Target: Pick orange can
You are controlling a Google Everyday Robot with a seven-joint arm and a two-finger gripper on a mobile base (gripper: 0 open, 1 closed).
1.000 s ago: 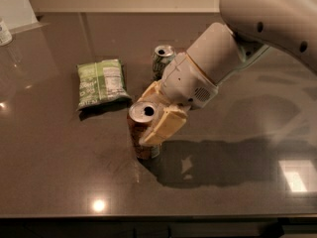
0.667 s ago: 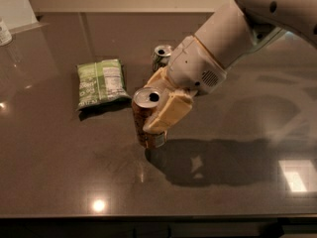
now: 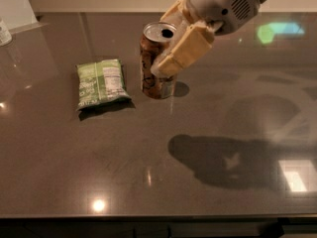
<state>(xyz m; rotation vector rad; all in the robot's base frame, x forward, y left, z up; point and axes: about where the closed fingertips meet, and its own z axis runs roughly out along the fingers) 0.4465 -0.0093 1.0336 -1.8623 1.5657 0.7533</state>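
The orange can (image 3: 151, 66) is orange-brown with a silver top and a dark drinking hole. It is held upright, lifted above the dark table (image 3: 148, 172), in the upper middle of the camera view. My gripper (image 3: 162, 43) reaches in from the upper right and is shut on the can. One tan finger (image 3: 184, 48) lies across the can's right front side; the other finger is behind the can. The can's shadow falls on the table to the lower right. A greyish patch behind the can's lower right edge may be the green-and-white can, but I cannot tell.
A green snack bag (image 3: 100, 83) lies flat on the table to the left of the can. A white container (image 3: 4, 32) stands at the far left edge, with a pale panel (image 3: 14, 4) behind it. The table's front edge runs along the bottom.
My gripper has risen with the orange can in it, lifting the can off the table. The can now sits higher in view, to the right of the snack bag.
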